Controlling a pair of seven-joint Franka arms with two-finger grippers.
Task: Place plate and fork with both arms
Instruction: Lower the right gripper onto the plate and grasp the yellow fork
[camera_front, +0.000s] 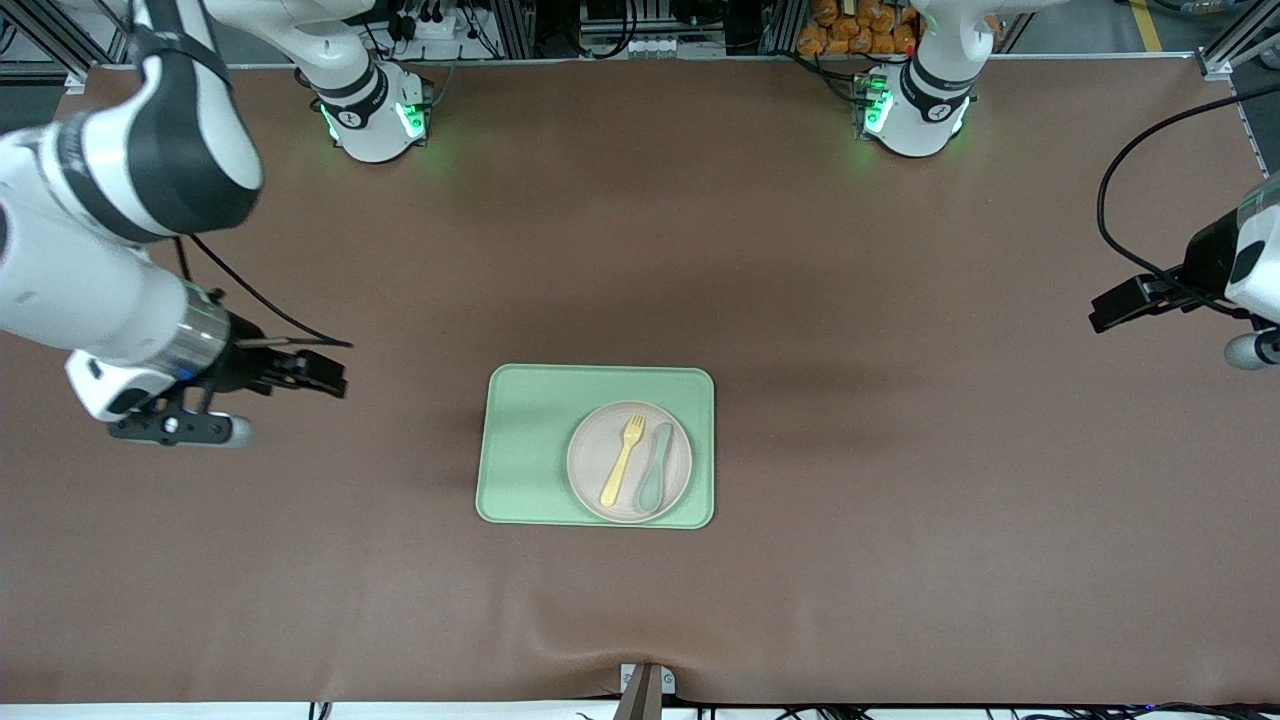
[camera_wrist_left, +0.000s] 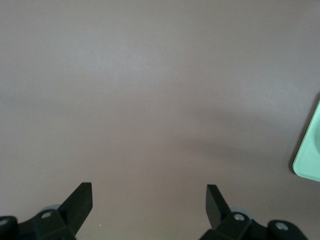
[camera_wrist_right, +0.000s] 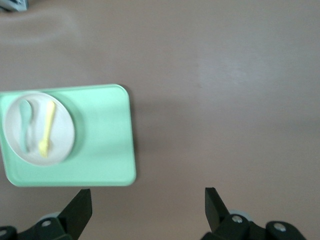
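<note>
The round off-white plate (camera_front: 590, 455) sits on a light-green tray (camera_front: 535, 440) at the table's middle, toward the left arm's end of the tray. On the plate lies the pale-yellow fork (camera_front: 622, 460), with a grey-green spoon (camera_front: 657, 466) beside it. My right gripper (camera_front: 180, 430) hovers open and empty over bare table toward the right arm's end, well clear of the tray. My left gripper (camera_front: 1262, 345) hangs at the left arm's end of the table. In the right wrist view the plate (camera_wrist_right: 64, 131), fork (camera_wrist_right: 47, 127) and tray (camera_wrist_right: 100, 145) show past the open right gripper (camera_wrist_right: 148, 200). The left gripper (camera_wrist_left: 149, 197) is open over bare cloth.
A brown cloth (camera_front: 800, 300) covers the whole table. A corner of the tray (camera_wrist_left: 310, 155) shows at the edge of the left wrist view. The arms' bases (camera_front: 375, 110) stand along the table's edge farthest from the front camera. A small bracket (camera_front: 645, 685) sits at the nearest edge.
</note>
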